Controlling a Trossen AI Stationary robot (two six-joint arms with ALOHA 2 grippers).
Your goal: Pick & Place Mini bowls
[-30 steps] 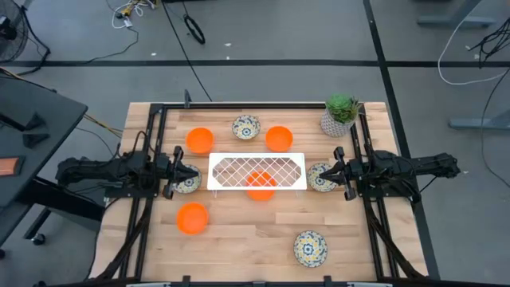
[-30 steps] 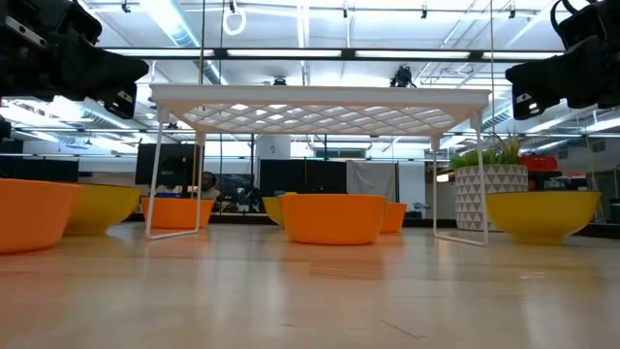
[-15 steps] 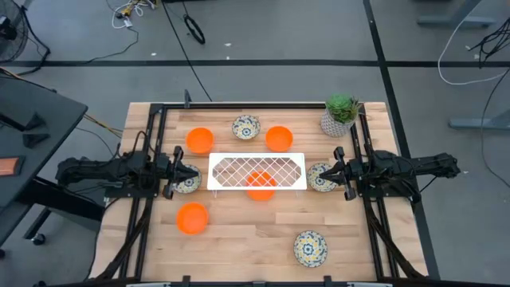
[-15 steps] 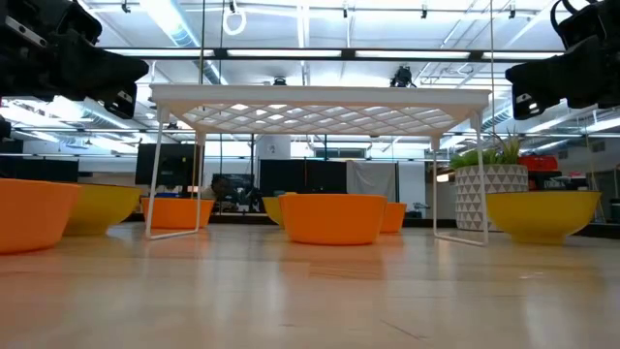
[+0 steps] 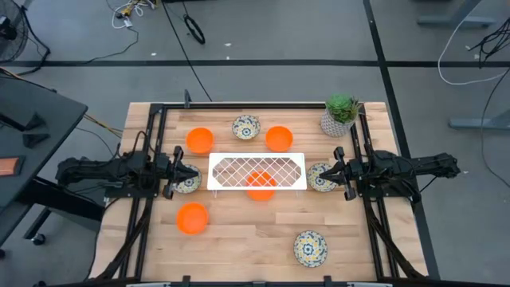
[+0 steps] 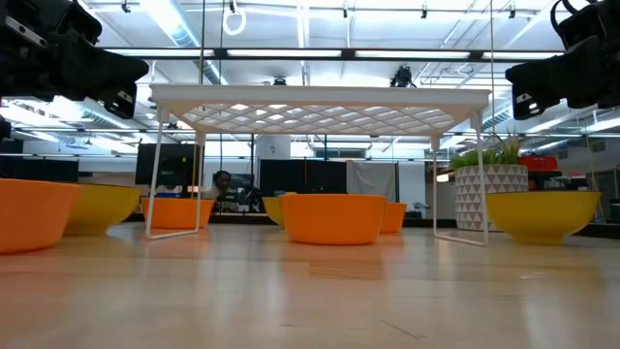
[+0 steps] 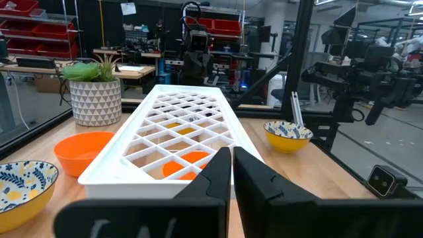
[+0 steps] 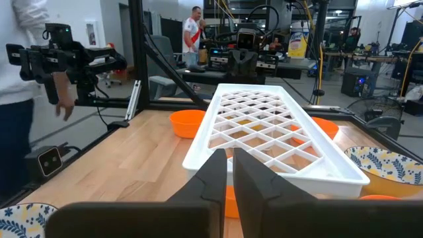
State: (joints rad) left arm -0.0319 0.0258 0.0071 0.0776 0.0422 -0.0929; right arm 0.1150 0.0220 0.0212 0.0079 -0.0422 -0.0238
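Bowls all sit upright, round, no long axis: patterned bowl point(image 5: 188, 182) under left gripper point(image 5: 177, 173), another point(image 5: 319, 177) under right gripper point(image 5: 338, 173), the two bowls far apart. White lattice rack point(image 5: 256, 171) stands between grippers, covering orange bowl point(image 5: 259, 188).

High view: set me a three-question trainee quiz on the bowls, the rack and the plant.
1. True or false: an orange bowl sits under the white rack.
2. Where does the potted plant stand? A) at the middle of the table; B) at a corner of the table; C) under the rack.
3. How many floral bowls does the high view show?

Key: 1 true; 2 B; 3 four.
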